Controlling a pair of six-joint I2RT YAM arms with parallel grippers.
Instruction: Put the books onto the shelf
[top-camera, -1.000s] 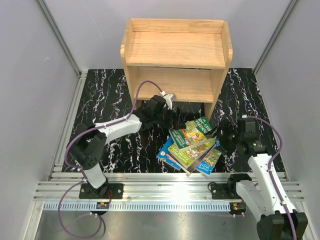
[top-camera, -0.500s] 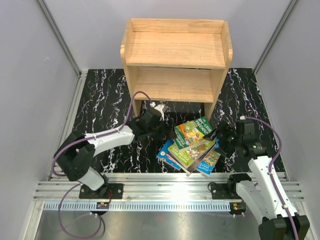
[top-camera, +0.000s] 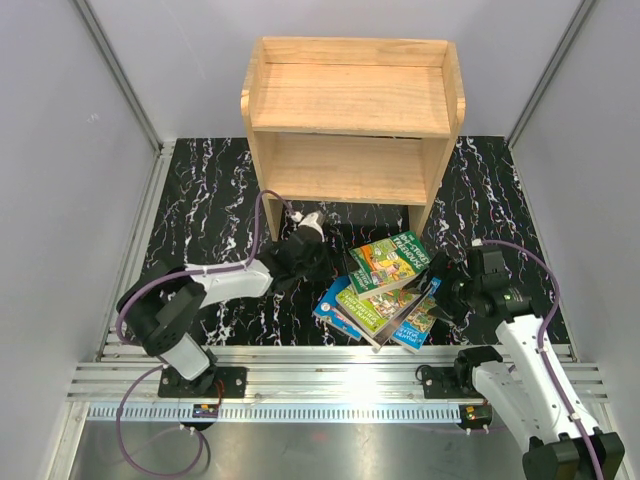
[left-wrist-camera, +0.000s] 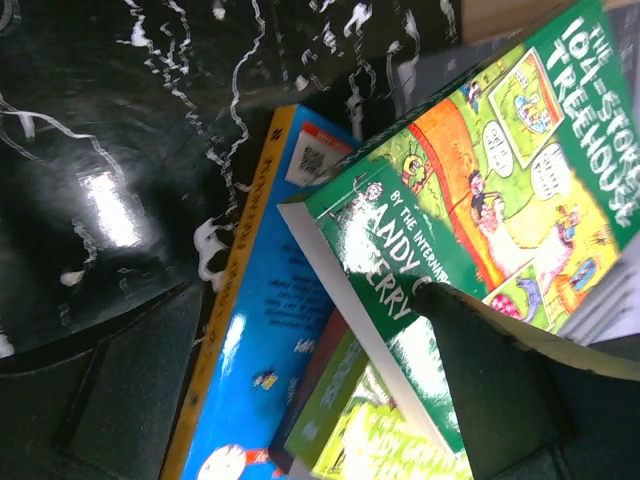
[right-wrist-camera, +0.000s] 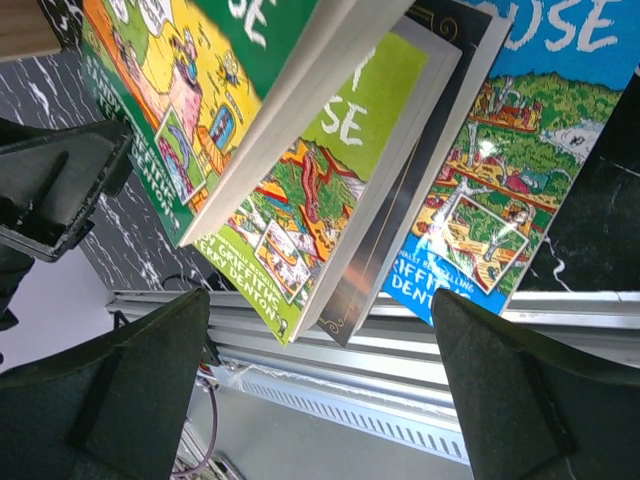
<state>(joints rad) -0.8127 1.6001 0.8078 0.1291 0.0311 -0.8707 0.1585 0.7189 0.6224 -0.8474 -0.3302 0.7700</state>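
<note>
**Left arm drops to the book pile; top book shifts**

Since the earlier frame the left arm has swung down and toward the near side. Its left gripper (top-camera: 332, 266) now sits low at the left edge of the books (top-camera: 378, 295). The green Treehouse book (top-camera: 386, 262) on top of the pile has slid toward the far right and now lies tilted. The right gripper (top-camera: 443, 284) has eased slightly toward the near side.

The left gripper's jaws stand wide apart and hold nothing. In the left wrist view one finger (left-wrist-camera: 500, 390) overlaps the green cover and the book's left corner lies between the fingers. Whether the finger touches the cover cannot be told. The right gripper is just right of the pile, its jaws also spread wide and empty, with the pile's edges showing between them in its wrist view.

All five books lie in one loose heap on the black marbled bench (top-camera: 215, 190), near of the shelf (top-camera: 350, 100). Under the green one lies a lime-green book (top-camera: 362, 306). A blue book (top-camera: 325, 308) pokes out on the left and another blue book (top-camera: 421, 322) on the right. A dark book (right-wrist-camera: 400, 200) is sandwiched between the lime-green book and the right-hand blue one. Both tiers of the light-wood shelf hold no books.
</note>
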